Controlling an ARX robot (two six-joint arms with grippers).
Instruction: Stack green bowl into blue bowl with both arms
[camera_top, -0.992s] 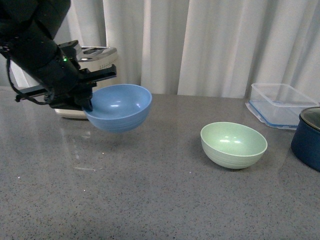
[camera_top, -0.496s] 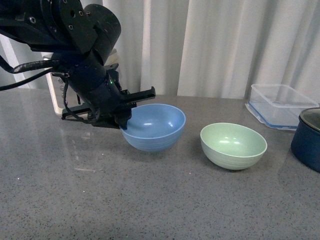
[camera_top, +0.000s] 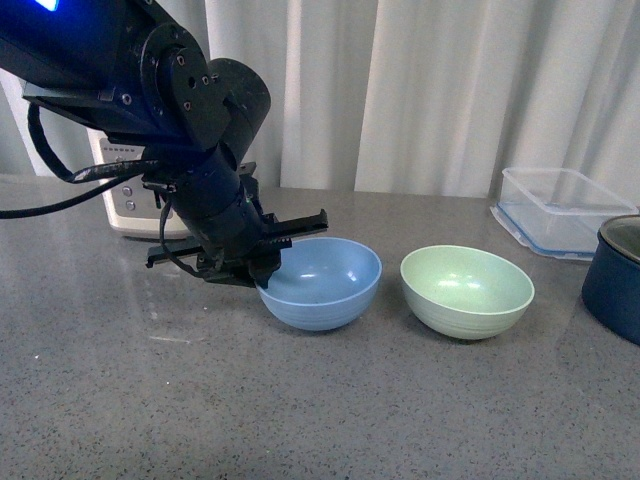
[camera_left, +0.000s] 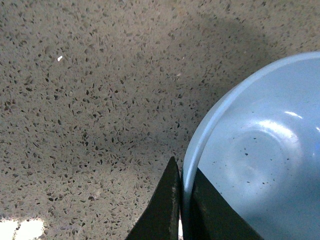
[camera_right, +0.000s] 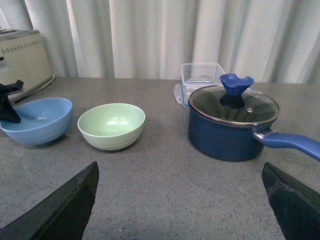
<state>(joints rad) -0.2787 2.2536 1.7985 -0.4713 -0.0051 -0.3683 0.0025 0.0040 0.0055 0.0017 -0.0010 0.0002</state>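
Blue bowl (camera_top: 330, 290), round and matte, rim pinched between flat black fingers (camera_left: 166, 210).

The counter (camera_top: 300, 420) lies bare in front of both bowls, while only a narrow gap parts the blue bowl (camera_top: 325, 285) from the green bowl (camera_top: 467, 290), the left arm (camera_top: 205, 120) crowds the blue bowl's left rim, and the pot (camera_top: 612, 278) stands to the green bowl's right, seemingly with room between.

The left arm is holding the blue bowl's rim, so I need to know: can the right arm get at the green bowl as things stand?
Probably yes. The right gripper is open, with bare counter between it and the green bowl; the navy pot stands apart, off to the side.
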